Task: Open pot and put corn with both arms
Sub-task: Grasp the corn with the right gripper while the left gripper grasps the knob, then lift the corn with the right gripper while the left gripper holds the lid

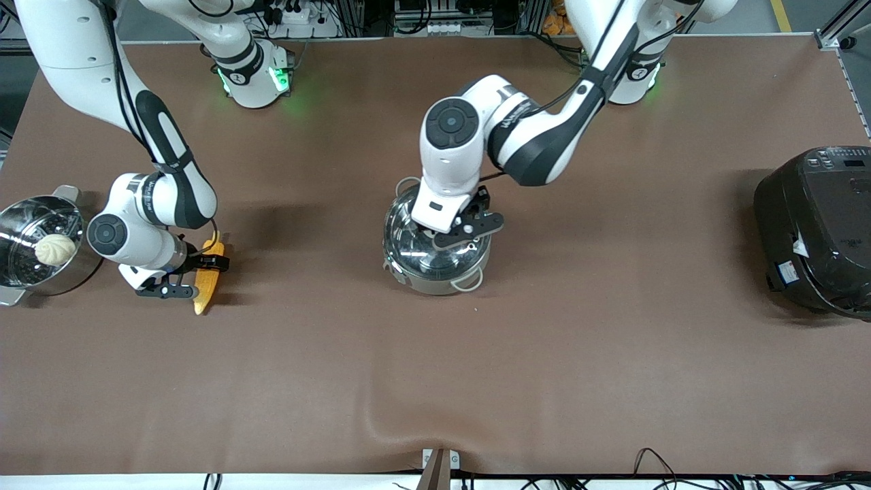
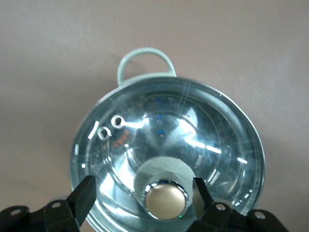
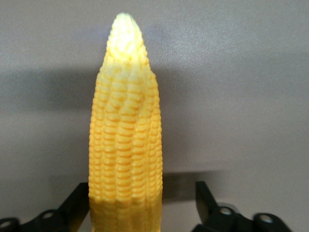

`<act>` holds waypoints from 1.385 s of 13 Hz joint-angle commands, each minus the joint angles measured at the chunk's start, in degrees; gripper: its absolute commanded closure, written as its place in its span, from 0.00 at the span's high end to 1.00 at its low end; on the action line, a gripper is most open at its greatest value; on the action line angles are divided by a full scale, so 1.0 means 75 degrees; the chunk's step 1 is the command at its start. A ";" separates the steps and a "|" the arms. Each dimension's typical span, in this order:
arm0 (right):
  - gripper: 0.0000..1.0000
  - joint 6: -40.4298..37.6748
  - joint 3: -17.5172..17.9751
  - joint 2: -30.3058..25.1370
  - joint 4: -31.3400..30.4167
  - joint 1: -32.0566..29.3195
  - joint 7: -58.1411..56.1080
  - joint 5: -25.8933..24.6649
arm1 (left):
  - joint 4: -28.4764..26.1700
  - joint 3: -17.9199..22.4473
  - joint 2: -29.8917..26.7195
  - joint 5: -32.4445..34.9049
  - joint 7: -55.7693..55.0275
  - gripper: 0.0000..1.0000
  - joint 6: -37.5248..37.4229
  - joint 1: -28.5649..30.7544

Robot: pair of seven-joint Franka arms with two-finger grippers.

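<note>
Corn [image 1: 207, 278] beside bun steamer [image 1: 20, 272]; lidded pot [image 1: 435, 262] midtable, cooker [image 1: 816, 231] endward.

The left arm [image 1: 476, 143] covers much of the pot's lid [image 1: 408, 235]. The corn's [image 3: 124, 145] thick end is cut off by the right wrist view's edge. The black cooker [image 1: 820, 228] is cut at the front view's edge.

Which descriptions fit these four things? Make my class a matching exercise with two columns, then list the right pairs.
Things:
1. corn
2. pot
3. white bun
4. black cooker

Descriptions:
A. at the left arm's end of the table
B. between the right gripper's open fingers
C. lying in a perforated steel insert
D. glass lid on, left gripper open above its knob

Pairs: 1-B, 2-D, 3-C, 4-A
</note>
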 commanded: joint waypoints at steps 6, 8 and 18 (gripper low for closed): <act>0.00 -0.1042 0.0102 -0.0308 0.0695 0.0102 -0.0002 0.0011 | 0.0310 0.0105 0.0364 -0.0077 -0.0234 0.73 -0.0027 -0.0228; 0.00 -0.2609 0.0102 -0.0355 0.1607 0.0207 0.0057 0.0023 | 0.0311 0.0105 0.0399 -0.0077 -0.0258 0.74 0.0066 -0.0251; 0.00 -0.4773 0.0195 -0.0741 0.3850 0.1741 0.1486 0.0081 | 0.0287 0.0105 0.0459 -0.0066 -0.0153 0.00 0.0066 -0.0299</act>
